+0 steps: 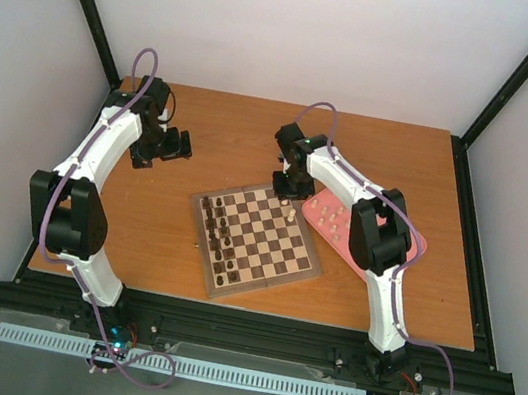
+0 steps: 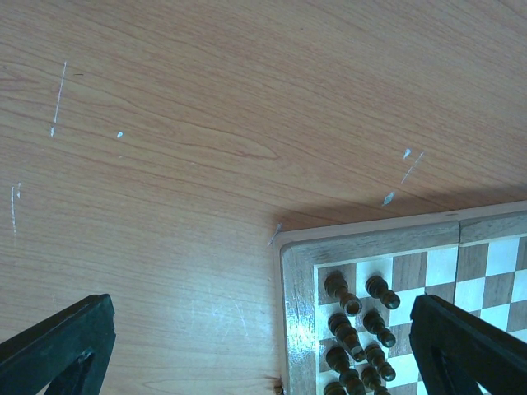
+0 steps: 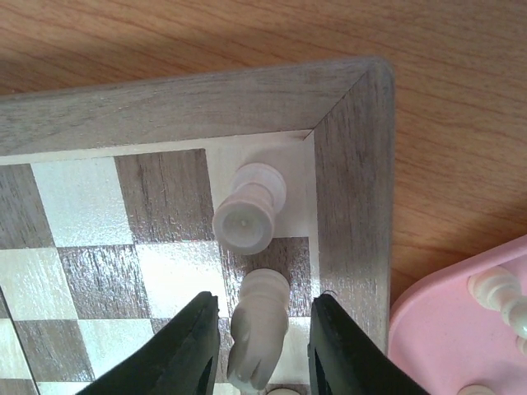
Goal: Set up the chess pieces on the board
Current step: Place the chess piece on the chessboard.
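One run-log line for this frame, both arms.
right end effector: open, straddling pale piece next to corner rook on board | left end effector: open, empty, above table

Robot lab cell: white panels [image 1: 302, 32], black frame [image 1: 250, 342], wood table [image 1: 233, 142].

Left gripper [image 2: 262, 341] seen with fingers [image 2: 58, 346] spread wide, nothing held. Board [image 2: 370, 239] corner seen below gap, nearer right finger; dark pieces [image 2: 356, 329] ranked in two files beside right finger. Scratched table [image 2: 181, 123] seen ahead.

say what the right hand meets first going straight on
The pale cream chess piece between the fingers of the right hand, then likely the checked wooden board beneath; depth is unclear.
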Controlling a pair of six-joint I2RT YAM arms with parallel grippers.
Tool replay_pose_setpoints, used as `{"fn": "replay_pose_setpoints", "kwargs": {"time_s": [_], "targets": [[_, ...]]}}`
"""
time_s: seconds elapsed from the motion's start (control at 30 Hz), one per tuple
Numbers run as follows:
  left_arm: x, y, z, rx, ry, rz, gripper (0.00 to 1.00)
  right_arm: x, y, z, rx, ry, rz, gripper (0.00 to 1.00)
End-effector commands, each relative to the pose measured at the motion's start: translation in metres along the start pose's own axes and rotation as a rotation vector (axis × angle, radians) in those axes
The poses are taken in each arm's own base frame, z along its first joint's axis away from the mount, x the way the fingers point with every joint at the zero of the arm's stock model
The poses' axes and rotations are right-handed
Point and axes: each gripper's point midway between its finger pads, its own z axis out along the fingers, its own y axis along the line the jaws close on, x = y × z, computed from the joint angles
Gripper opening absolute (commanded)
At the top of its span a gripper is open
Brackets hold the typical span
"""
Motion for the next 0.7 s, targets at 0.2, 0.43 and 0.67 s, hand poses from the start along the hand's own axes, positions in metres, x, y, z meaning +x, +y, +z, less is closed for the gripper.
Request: {"fn": "replay_pose_setpoints", "kwargs": {"time_s": [0.2, 0.43, 0.67], "targets": [[-0.002, -0.002, -0.010, 0.010, -0.041, 0.000, 1.00, -0.027, 0.014, -0.054, -0.022, -0.148, -0.045, 0.40], [-0.002, -0.003, -0.010, 0.010, -0.040, 0.007, 1.00, -0.042, -0.013, -0.106, 0.046, -0.250, 0.002, 0.46], [-0.003, -0.005, -0.009, 0.022, -0.035, 0.013, 1.00, -0.031, -0.106, -0.110, 0.116, -0.223, 0.206, 0.46]]}}
